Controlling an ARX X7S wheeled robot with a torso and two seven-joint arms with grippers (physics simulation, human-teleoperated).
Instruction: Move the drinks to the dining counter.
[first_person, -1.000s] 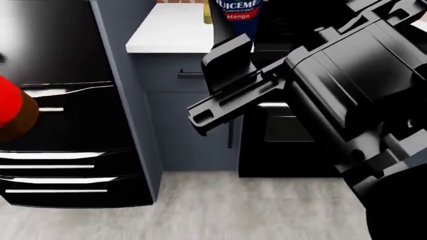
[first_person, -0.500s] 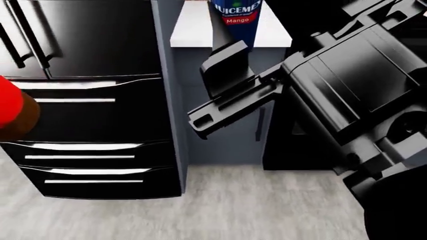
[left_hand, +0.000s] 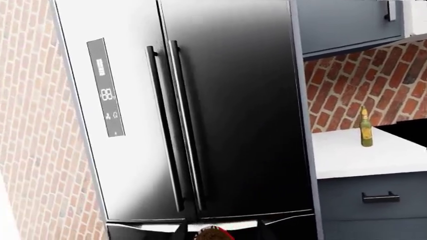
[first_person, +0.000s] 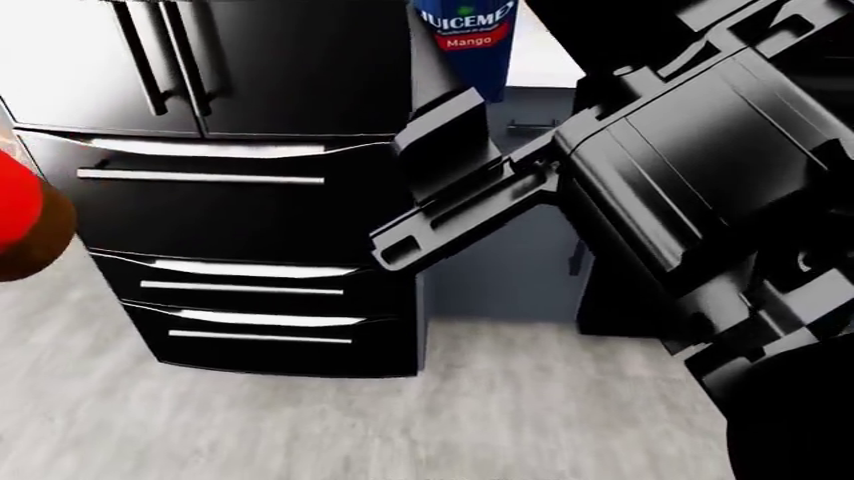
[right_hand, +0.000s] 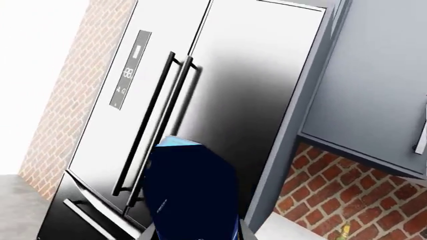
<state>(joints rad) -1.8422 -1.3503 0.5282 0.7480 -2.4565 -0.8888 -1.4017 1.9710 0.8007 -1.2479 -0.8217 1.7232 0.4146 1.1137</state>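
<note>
Juice carton (first_person: 465, 40) rides clamped in the right tool (first_person: 447, 130); left tool's state I cannot tell, brown bottle (first_person: 24, 225) near it; olive-green bottle (left_hand: 365, 131) waits far beyond on the bench (left_hand: 360, 157).

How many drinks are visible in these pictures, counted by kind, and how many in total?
Bottles: 2, the brown bottle with red label and the olive-green bottle on the white worktop.
Juice cartons: 1, the dark-blue Mango carton.
Total: 3 drinks.
</note>
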